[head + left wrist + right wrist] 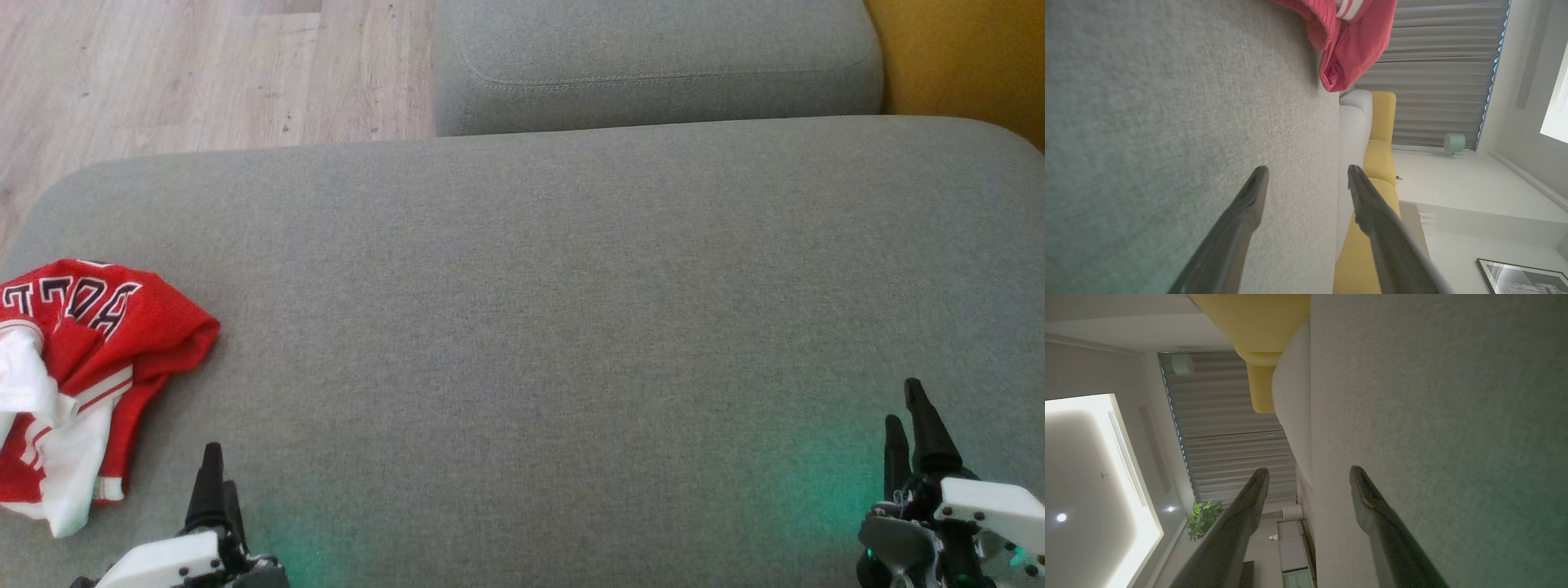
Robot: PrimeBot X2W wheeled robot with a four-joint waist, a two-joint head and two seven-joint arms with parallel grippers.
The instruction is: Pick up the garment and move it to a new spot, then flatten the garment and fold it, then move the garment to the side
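Observation:
The garment (77,367) is a red and white jersey with dark lettering, lying crumpled at the left edge of the grey cushion (539,327). A red fold of the garment (1351,45) hangs at the top of the left wrist view. My left gripper (219,482) stands open near the cushion's front edge, just right of and below the garment, apart from it. In the left wrist view the left gripper (1308,173) holds nothing between its fingers. My right gripper (908,408) is open at the lower right, far from the garment, and the right gripper (1309,471) is empty too.
A second grey cushion (653,65) lies beyond the large one. Wooden floor (204,73) shows at the upper left and a yellow seat (963,57) at the upper right. Grey curtains (1437,73) and a plant (1202,518) stand in the room behind.

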